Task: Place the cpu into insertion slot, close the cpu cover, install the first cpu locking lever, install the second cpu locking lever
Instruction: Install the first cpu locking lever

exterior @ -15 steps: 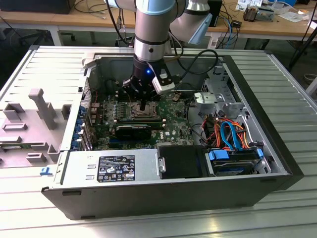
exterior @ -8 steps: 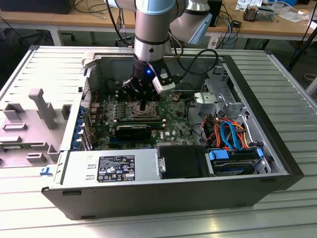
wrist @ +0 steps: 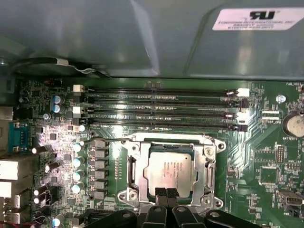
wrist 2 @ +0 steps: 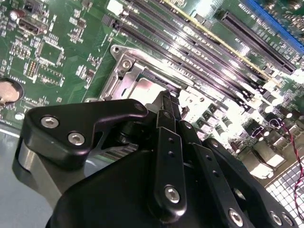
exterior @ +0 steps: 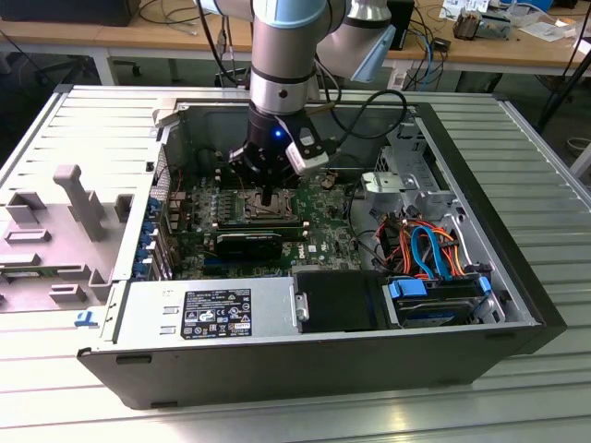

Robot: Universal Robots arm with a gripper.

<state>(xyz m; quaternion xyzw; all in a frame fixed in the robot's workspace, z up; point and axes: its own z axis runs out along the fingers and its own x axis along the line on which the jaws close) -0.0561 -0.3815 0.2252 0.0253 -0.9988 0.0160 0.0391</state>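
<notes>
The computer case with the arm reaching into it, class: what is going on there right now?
A robot arm is working inside an open computer case lying on a metal table. Its gripper, fingers shut together, is right at the edge of the cpu cover on the green motherboard. The cpu already sits in the insertion slot, its silver top showing through the cover's window. Long memory slots run beside the socket.

Single arm (exterior: 286, 55) stood near vertical, wrist pointed straight down in exterior view. Black gripper (exterior: 266, 197) hung low beneath wrist, blue light lit on its body. In first wrist view, fingers (wrist: 161, 193) were pressed together, tips touching, no gap between them.
</notes>
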